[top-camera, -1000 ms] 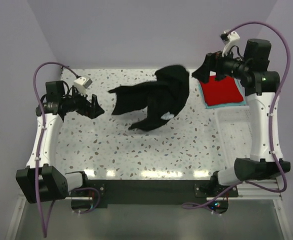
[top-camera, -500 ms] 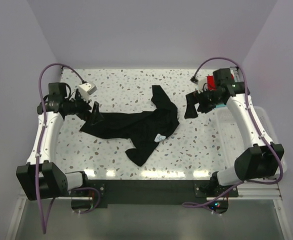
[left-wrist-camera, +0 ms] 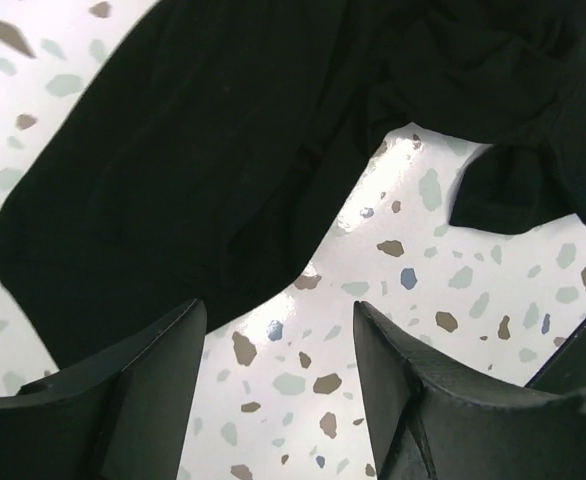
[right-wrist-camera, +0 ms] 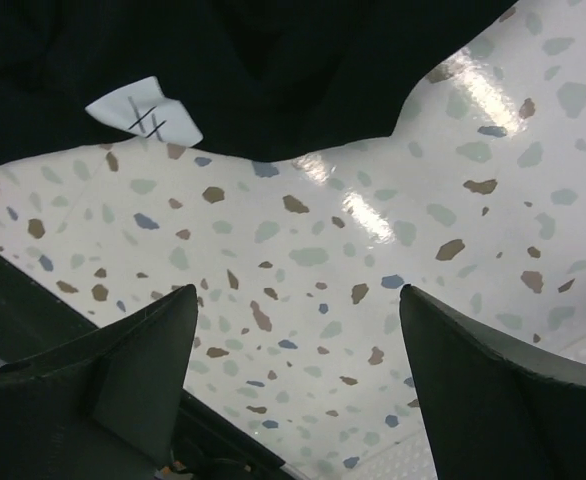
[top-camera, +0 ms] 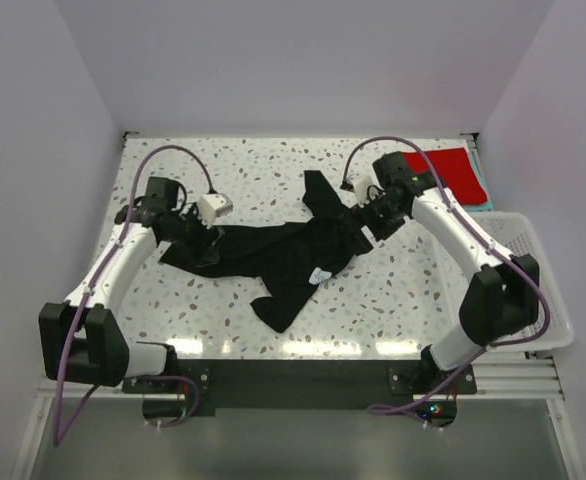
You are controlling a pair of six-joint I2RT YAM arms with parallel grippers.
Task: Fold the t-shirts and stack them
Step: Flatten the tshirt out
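A black t-shirt [top-camera: 283,255] lies crumpled across the middle of the speckled table, a white label showing. It fills the top of the left wrist view [left-wrist-camera: 223,150] and the right wrist view [right-wrist-camera: 273,70]. My left gripper [top-camera: 205,238] is open and empty over the shirt's left end. My right gripper [top-camera: 365,222] is open and empty at the shirt's right edge, over bare table. A folded red t-shirt [top-camera: 445,170] lies on a teal t-shirt [top-camera: 483,196] at the back right.
A white mesh basket [top-camera: 538,290] stands at the right edge of the table. The table's back wall is close behind the red and teal stack.
The black shirt was held up by both grippers, was spread down onto the table, and is now released. Both arms have moved inward over its ends.
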